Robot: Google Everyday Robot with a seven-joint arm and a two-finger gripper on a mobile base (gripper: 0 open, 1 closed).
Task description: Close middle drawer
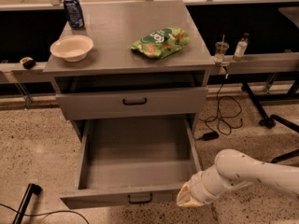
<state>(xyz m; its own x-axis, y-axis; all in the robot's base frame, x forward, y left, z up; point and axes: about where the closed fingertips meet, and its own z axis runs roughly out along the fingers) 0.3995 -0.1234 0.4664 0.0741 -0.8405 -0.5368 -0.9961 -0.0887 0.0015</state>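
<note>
The middle drawer (135, 153) is pulled far out of the grey cabinet, and its plain grey inside is bare. Its low front panel (93, 199) carries a small black handle (140, 199). My gripper (186, 200), a pale beige tip on the white arm (243, 171), is at the right end of that front panel, at the drawer's front right corner. The arm comes in from the lower right.
The taller-fronted top drawer (133, 101) is partly open. On the cabinet top are a bowl (72, 47), a blue can (73, 12) and a green snack bag (160, 42). A cup (221, 50) and bottle (240, 46) stand on the right ledge. Cables (224, 120) lie on the floor.
</note>
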